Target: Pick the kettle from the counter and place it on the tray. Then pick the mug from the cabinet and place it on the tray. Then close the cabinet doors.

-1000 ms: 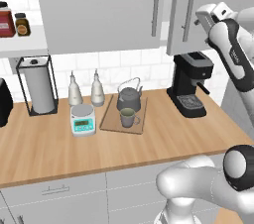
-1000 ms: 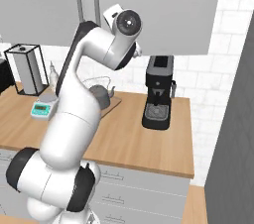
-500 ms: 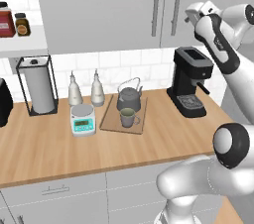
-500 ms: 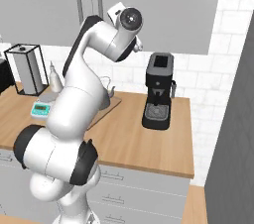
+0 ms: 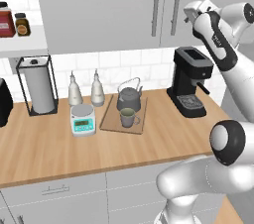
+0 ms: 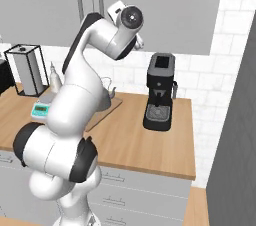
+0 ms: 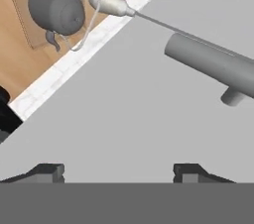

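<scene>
The dark grey kettle (image 5: 129, 100) and the grey-green mug (image 5: 128, 117) both stand on the wooden tray (image 5: 111, 119) on the counter (image 5: 59, 148). The cabinet (image 5: 99, 15) has both doors flush, their bar handles (image 5: 156, 5) side by side. My gripper (image 5: 190, 14) is raised against the right door (image 5: 171, 37), just right of its handle (image 5: 176, 5). In the hand view the gripper (image 7: 119, 173) is open, its fingertips (image 7: 47, 171) wide apart on the flat door panel (image 7: 124, 119), with the handle (image 7: 213, 64) above and the kettle (image 7: 55, 7) far below.
A black coffee machine (image 5: 190, 82) stands right of the tray, under my arm. Two pale bottles (image 5: 97, 89), a small scale (image 5: 83, 120) and a paper towel holder (image 5: 37, 86) sit to the left. Jars (image 5: 6, 20) stand on an open shelf.
The hand has swung left against the right door, and that door's handle has moved in beside the left one. The fingers have narrowed slightly.
</scene>
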Robot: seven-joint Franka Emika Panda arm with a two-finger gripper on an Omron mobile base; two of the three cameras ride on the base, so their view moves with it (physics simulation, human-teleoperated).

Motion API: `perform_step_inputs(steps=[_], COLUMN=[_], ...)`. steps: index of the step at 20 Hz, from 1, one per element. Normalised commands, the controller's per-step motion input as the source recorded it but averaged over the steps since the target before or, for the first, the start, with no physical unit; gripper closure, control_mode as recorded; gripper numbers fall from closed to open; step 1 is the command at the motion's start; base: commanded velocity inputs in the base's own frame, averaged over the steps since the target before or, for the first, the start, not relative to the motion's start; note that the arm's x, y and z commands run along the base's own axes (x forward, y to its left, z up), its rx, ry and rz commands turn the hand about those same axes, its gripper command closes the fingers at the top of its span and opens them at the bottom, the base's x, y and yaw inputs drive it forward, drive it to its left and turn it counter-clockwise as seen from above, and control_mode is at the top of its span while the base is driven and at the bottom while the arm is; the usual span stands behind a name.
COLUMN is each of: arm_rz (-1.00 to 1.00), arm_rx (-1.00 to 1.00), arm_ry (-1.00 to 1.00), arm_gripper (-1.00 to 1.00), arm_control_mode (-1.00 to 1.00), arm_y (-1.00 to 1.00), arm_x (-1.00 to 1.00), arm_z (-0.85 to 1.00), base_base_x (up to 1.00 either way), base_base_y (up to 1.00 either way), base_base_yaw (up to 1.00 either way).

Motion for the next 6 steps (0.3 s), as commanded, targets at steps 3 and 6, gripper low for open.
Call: perform_step_inputs(steps=[3, 6], arm_rz=[-0.03, -0.01], arm_rx=[-0.01, 0.0], arm_ry=[0.0, 0.0], arm_gripper=[-1.0, -1.0], arm_control_mode=[-1.0, -1.0], arm_y=[0.0, 0.0], arm_x=[0.11, 0.15], arm_z=[-0.25, -0.25], base_base_x=[0.0, 0.0], base_base_y=[0.0, 0.0], base_base_yaw=[0.0, 0.0])
